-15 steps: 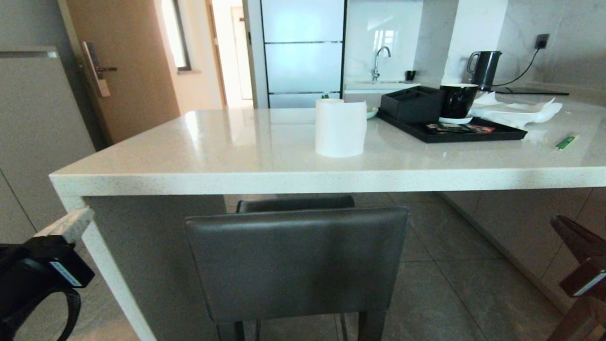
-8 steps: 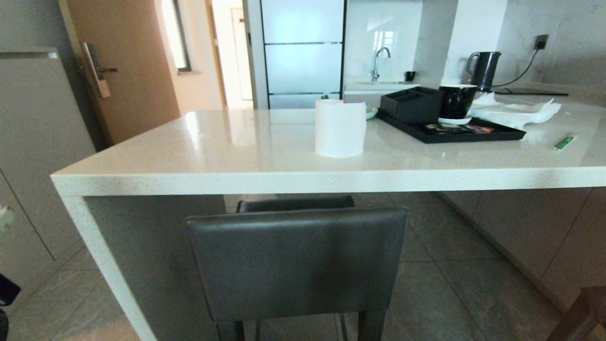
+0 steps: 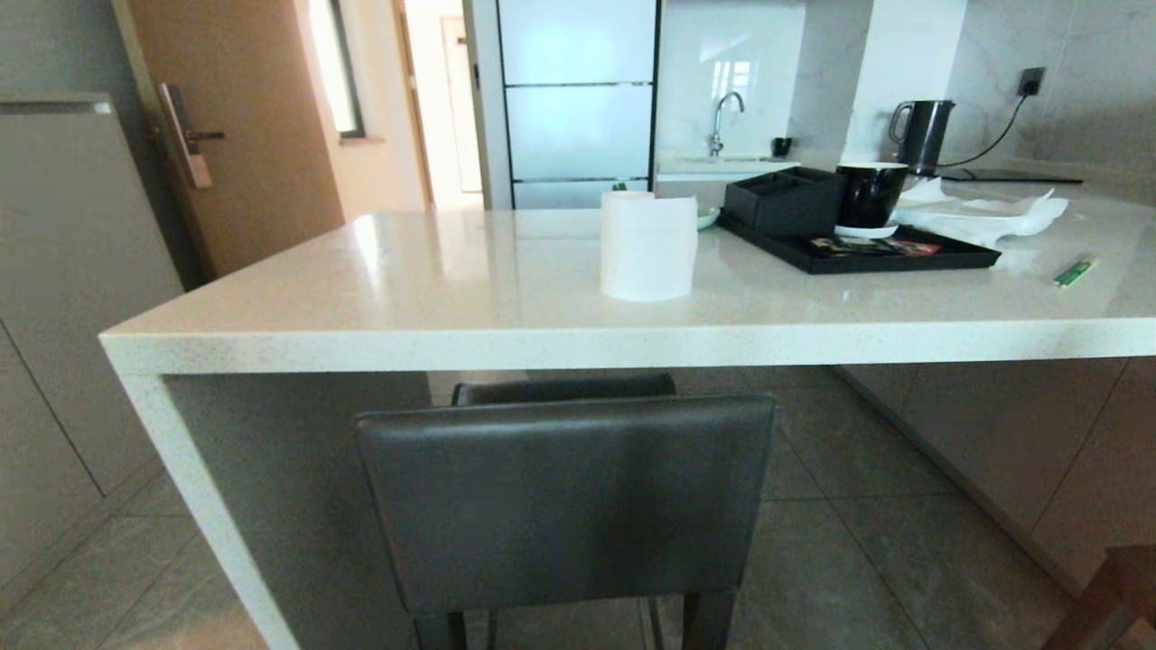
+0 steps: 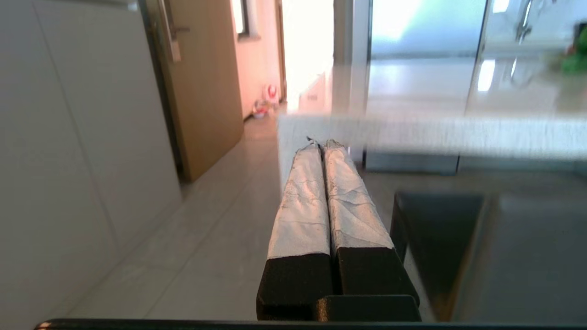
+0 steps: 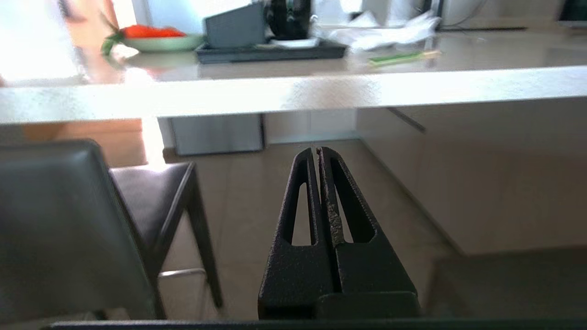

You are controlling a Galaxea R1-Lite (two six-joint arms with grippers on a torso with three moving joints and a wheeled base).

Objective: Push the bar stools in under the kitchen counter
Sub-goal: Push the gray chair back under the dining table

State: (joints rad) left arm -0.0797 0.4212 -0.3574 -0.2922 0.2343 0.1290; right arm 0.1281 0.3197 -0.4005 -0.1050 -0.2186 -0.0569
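A bar stool (image 3: 564, 501) with a dark-grey backrest stands in front of the kitchen counter (image 3: 578, 348), its backrest just outside and below the thick white edge. Beyond it a narrower dark piece (image 3: 564, 388) sits under the counter; I cannot tell whether it is this stool's seat or another stool. Neither arm shows in the head view. My left gripper (image 4: 321, 143) is shut and empty, low beside the stool's backrest (image 4: 440, 229). My right gripper (image 5: 318, 150) is shut and empty too, with the stool (image 5: 55, 220) off to its side and the counter's edge (image 5: 293, 94) above.
On the counter stand a white paper roll (image 3: 648, 244), a black tray (image 3: 903, 262) with a box and a cup, crumpled white paper (image 3: 984, 212) and a kettle (image 3: 921, 135). A wooden door (image 3: 235, 135) is far left. Brown wooden furniture (image 3: 1115, 596) juts in at the lower right.
Both arms have dropped out of the head view: the left gripper from the lower left, the right from the lower right. The stool and counter have not moved.
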